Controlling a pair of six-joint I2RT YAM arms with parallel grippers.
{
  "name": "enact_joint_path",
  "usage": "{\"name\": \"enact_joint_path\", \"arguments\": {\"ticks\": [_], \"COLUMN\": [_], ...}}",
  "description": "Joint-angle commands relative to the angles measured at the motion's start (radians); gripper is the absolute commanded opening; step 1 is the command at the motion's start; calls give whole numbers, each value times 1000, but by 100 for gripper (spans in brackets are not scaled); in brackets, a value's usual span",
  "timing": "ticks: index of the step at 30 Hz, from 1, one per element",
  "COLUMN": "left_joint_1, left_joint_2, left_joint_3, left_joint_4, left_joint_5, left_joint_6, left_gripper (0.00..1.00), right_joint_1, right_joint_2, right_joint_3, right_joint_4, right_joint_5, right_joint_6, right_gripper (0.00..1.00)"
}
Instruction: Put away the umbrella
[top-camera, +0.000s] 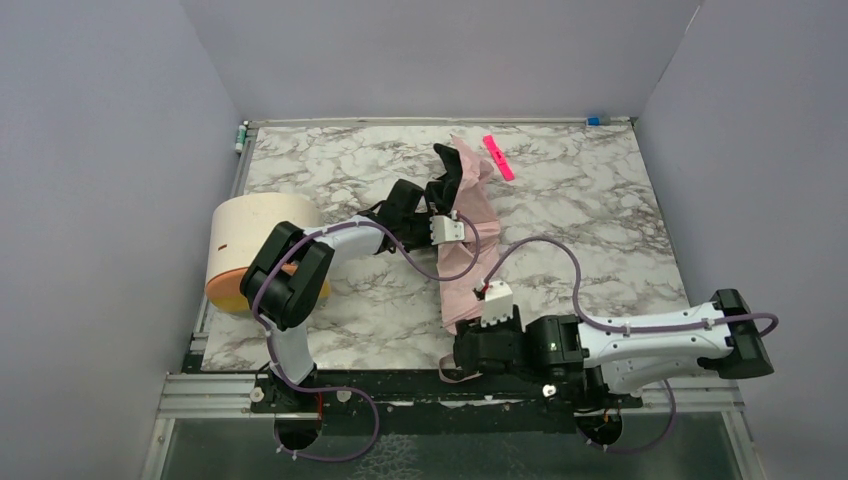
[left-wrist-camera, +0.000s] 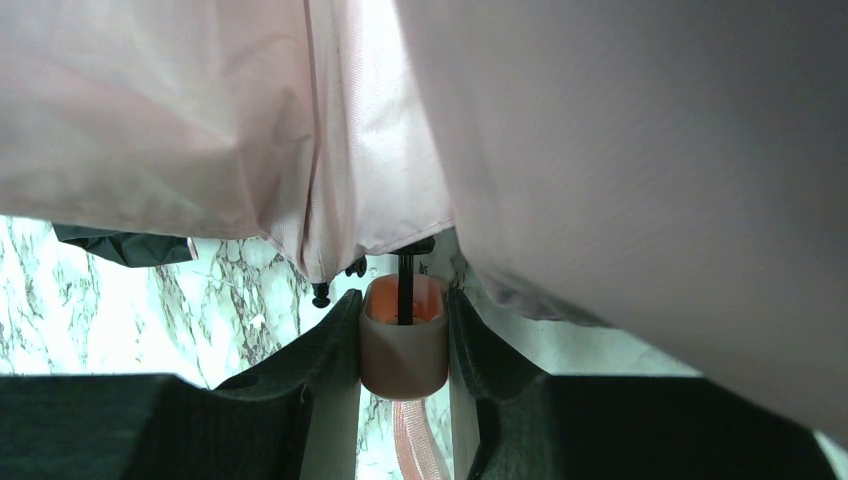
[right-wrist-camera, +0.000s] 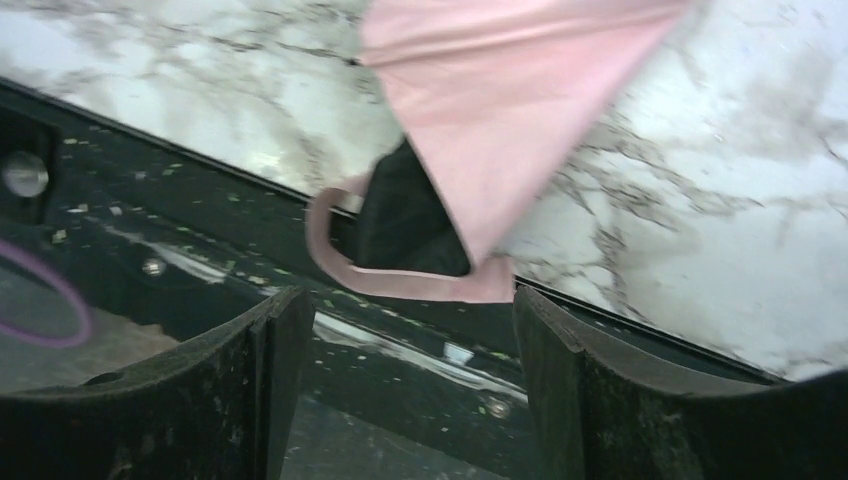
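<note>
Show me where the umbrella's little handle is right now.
In the left wrist view, bottom centre, the handle sits pinched in the left gripper, just below the pale pink fabric of the umbrella.

The umbrella (top-camera: 468, 250) lies down the table's (top-camera: 330, 170) middle, far to near edge. Left of it — well apart — sits the cylinder (top-camera: 255, 235); just right of its far end, the strip (top-camera: 498, 157). Its handle (left-wrist-camera: 403, 365) sits inside my left pincer (left-wrist-camera: 403, 330); its strap (right-wrist-camera: 318, 232) lies just before my right pincer (right-wrist-camera: 410, 310).
</note>
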Motion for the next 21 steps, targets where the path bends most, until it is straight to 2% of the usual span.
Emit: {"name": "enact_joint_path", "arguments": {"ticks": [1,6,9,14,21], "left_joint_1": [-2,-13,-21,-36,-45], "left_joint_2": [70,60,43,-4,-23], "left_joint_3": [-11,-23,-41,-79,-91], "left_joint_4": [-83,-85,-87,-93,-91], "left_joint_5": [-11,-2,49,128,150], "left_joint_6": [-17,5,41,105,123], "left_gripper": [0,0,0,0,0], "right_joint_1": [-67,-300,-452,-658,-690], "right_joint_2": [-73,-138,-112,-57,-147], "right_joint_3": [-66,-135,-122,-73,-89], "right_joint_4": [-106,120,258,377,470], "right_joint_5": [-66,-173,-285,-384,-434], "right_joint_6": [27,-208,-383,-625,-867], "right_gripper": [78,78,78,78,80]}}
